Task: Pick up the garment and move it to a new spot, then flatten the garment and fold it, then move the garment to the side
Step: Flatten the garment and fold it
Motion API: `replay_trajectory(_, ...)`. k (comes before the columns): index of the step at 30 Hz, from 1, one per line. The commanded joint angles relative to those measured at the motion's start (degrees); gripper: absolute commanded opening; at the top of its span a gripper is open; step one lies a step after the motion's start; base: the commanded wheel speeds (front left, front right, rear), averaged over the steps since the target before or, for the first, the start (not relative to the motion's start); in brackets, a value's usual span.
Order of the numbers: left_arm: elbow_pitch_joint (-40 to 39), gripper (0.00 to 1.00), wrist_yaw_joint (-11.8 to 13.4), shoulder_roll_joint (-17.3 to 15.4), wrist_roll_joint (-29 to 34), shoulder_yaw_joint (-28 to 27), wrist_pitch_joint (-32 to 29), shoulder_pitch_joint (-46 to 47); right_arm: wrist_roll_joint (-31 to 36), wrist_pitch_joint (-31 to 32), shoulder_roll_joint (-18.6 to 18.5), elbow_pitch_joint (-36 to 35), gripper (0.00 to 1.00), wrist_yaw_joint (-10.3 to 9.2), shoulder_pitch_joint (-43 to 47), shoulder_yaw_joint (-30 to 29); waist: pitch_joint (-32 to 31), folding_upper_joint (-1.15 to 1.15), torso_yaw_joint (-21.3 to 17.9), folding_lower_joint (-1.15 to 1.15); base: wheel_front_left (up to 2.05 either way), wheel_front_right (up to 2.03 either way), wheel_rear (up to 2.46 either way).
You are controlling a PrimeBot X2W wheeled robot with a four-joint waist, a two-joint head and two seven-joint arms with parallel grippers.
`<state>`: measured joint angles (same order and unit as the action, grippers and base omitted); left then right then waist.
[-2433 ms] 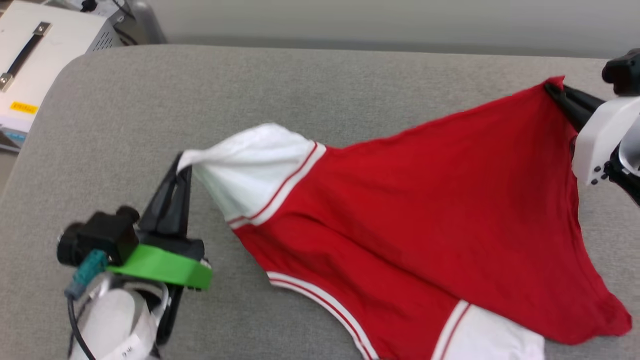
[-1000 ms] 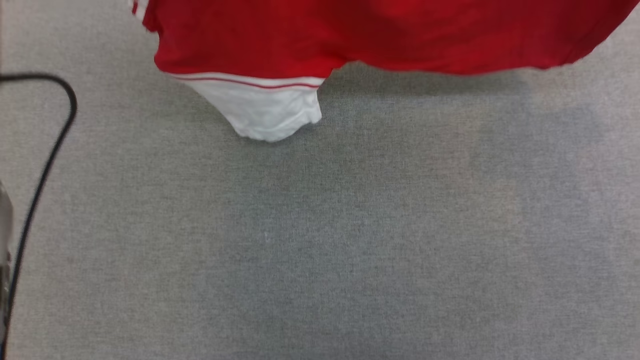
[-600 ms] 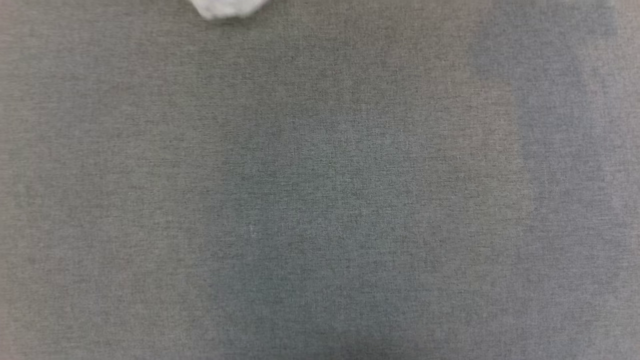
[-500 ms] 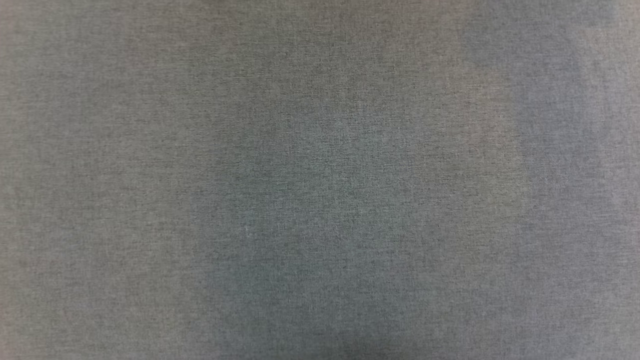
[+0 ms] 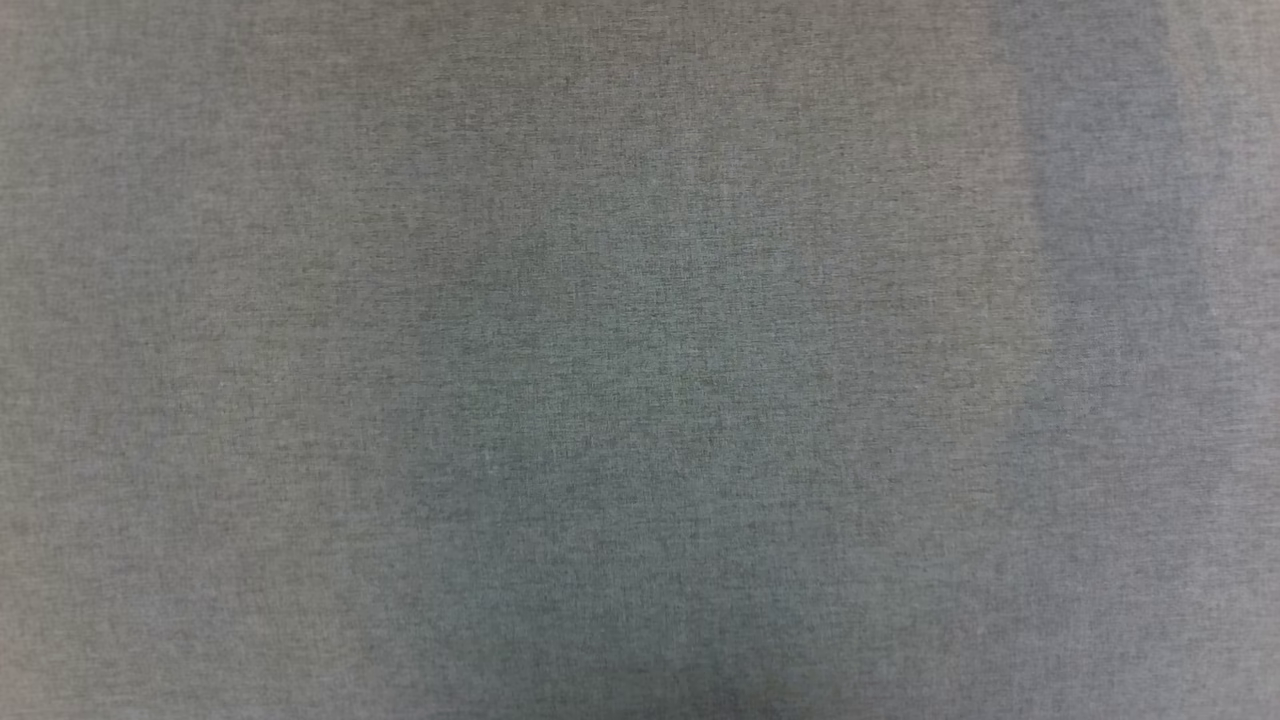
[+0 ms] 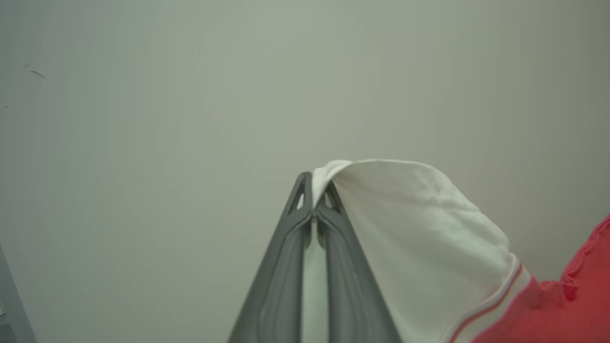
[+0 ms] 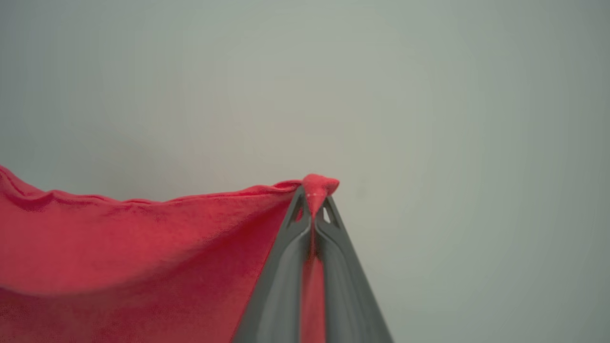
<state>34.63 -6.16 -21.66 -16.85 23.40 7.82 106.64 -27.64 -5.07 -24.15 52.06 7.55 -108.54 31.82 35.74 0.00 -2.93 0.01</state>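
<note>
The garment (image 6: 419, 228) is a red jersey with white sleeves and red-white trim, held up in the air. In the left wrist view my left gripper (image 6: 314, 190) is shut on the tip of a white sleeve, and the red body (image 6: 562, 309) hangs off to the right. In the right wrist view my right gripper (image 7: 314, 200) is shut on a pinched red corner of the garment (image 7: 119, 247), whose cloth stretches away to the left. Both pairs of fingers point at a plain pale wall.
The head view looks straight down on the grey fabric surface (image 5: 640, 360), with soft shadows across it. A pale wall (image 7: 429, 95) stands behind both grippers. A grey edge (image 6: 12, 305) shows at the lower left of the left wrist view.
The head camera has tilted down, so the garment and both arms have slid out of the top of its picture. Before that, both grippers held the garment spread over the grey surface.
</note>
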Motion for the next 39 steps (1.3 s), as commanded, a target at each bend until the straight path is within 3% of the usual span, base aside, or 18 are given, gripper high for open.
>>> replay_trajectory(1,0.8,0.00,-0.2,0.2,-0.6,0.1,1.0,-1.4,-0.9,-0.9,0.3,0.8,0.00,-0.06,1.6,1.1,-0.1,0.00,0.3,-0.01,0.00,0.00,0.00)
replay_trajectory(10,3.9,0.00,-0.6,-0.8,-3.3,0.9,4.3,-12.1,-4.5,-4.6,1.8,3.5,0.00,-0.06,11.2,8.8,-2.7,0.00,0.5,-0.01,0.00,0.00,0.00)
replay_trajectory(19,2.6,0.00,-0.7,-1.5,-5.7,0.9,6.6,-26.3,-10.3,-6.9,1.1,3.1,0.00,-0.06,22.6,14.9,-7.4,0.00,1.2,-0.01,0.00,0.00,0.00)
replay_trajectory(29,-7.1,0.00,0.8,-4.0,-7.3,-1.4,7.2,-49.3,-15.5,-8.5,-2.3,-2.2,0.00,-0.06,36.5,23.5,-13.9,0.00,2.1,-0.01,0.00,0.00,0.00)
replay_trajectory(39,-14.2,0.00,1.8,-3.5,-9.1,-1.5,7.2,-74.4,-21.2,-9.4,-7.1,-8.8,0.00,-0.06,52.3,29.3,-22.5,0.00,3.7,-0.01,0.00,0.00,0.00)
